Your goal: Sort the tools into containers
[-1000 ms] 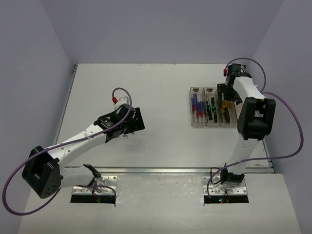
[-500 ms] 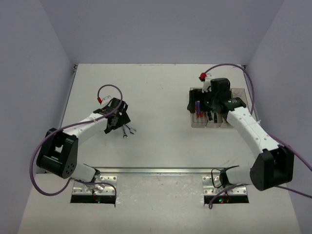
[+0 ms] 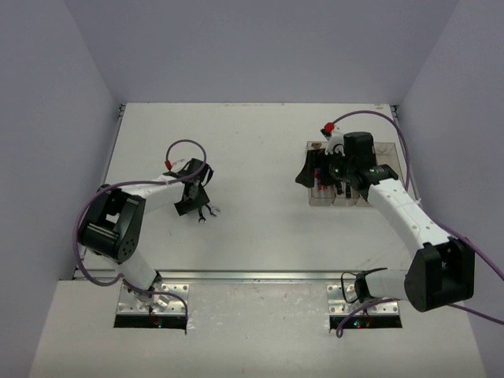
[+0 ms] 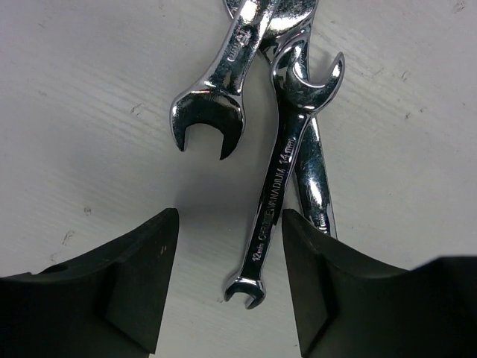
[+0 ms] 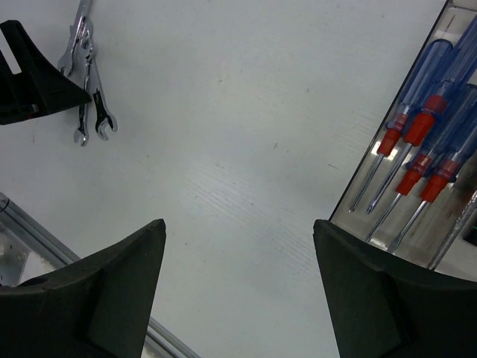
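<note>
Your left hand sits low over the white surface on the left side, fingers parted and grasping nothing; the thin end of a silver wrench lies between them, just beside the right finger; other wrenches overlap it at its far end. Your right hand hangs released and empty at the left end of the clear containers on the right side; blue-and-red screwdrivers lie in the leftmost bin.

You have a flat white matte tabletop enclosed by plain pale lilac walls, with a silver metal rail running along its near edge.
</note>
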`<action>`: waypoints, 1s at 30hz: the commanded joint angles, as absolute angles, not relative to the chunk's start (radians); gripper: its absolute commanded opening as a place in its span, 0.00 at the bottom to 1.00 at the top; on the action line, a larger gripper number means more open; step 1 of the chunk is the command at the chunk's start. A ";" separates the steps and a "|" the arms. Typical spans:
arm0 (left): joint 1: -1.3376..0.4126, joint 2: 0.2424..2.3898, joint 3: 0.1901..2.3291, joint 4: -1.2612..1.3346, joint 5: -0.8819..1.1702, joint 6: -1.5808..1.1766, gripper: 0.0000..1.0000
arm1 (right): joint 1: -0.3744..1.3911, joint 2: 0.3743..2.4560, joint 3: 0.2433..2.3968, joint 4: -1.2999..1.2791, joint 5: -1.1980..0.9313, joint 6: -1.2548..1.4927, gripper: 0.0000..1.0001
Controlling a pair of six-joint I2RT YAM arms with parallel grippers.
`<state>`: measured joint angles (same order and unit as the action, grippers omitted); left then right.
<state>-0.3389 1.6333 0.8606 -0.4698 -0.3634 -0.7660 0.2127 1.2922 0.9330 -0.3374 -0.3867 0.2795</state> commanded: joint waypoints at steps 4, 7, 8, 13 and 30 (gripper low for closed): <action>-0.336 1.724 0.923 -0.444 -0.382 -0.740 0.45 | 0.211 1.268 0.928 -0.293 -0.420 0.284 0.79; -0.336 1.743 0.929 -0.446 -0.383 -0.738 0.42 | 0.212 1.264 0.929 -0.296 -0.421 0.284 0.78; -0.336 1.752 0.931 -0.447 -0.383 -0.737 0.41 | 0.212 1.263 0.929 -0.298 -0.422 0.285 0.78; -0.339 1.767 0.929 -0.441 -0.364 -0.733 0.22 | 0.212 1.253 0.934 -0.302 -0.439 0.286 0.75; -0.417 1.551 0.930 -0.441 -0.314 -0.684 0.00 | 0.246 1.262 0.839 -0.133 -0.697 0.394 0.82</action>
